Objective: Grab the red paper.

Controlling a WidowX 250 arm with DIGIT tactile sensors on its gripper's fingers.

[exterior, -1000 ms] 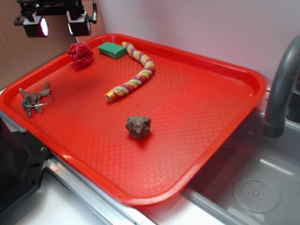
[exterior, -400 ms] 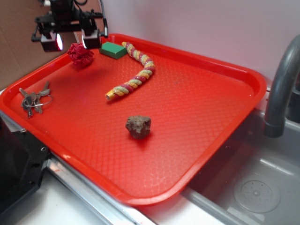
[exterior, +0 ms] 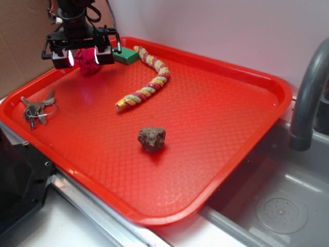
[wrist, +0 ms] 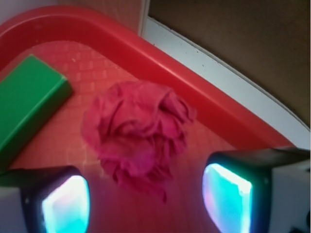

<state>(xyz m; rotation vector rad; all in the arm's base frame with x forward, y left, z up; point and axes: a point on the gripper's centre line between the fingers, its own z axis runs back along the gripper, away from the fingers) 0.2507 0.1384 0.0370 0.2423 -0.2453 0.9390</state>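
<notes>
Since a second ago, the gripper [exterior: 82, 56] has come down from the top edge of the exterior view and now hangs around the red paper [exterior: 88, 60] at the far left corner of the red tray [exterior: 267, 108], its two fingers spread apart with the paper between them. Neither finger touches the paper in the wrist view, where the crumpled ball [wrist: 138, 133] sits on the tray floor just ahead of the gap between the two lit fingertips [wrist: 65, 204].

At the tray's left edge lies a bunch of keys [exterior: 38, 110], well apart from the paper. Just right of the gripper sits a green block [exterior: 126, 55], near the paper but not touching it; the wrist view shows it [wrist: 29, 104] lying beside the ball. Next to the block begins the twisted rope [exterior: 146, 77], curving toward the tray's middle. Nearer the front lies the brown rock [exterior: 152, 139], alone. At the far right, a grey faucet [exterior: 308, 92] rises over a metal sink [exterior: 277, 200].
</notes>
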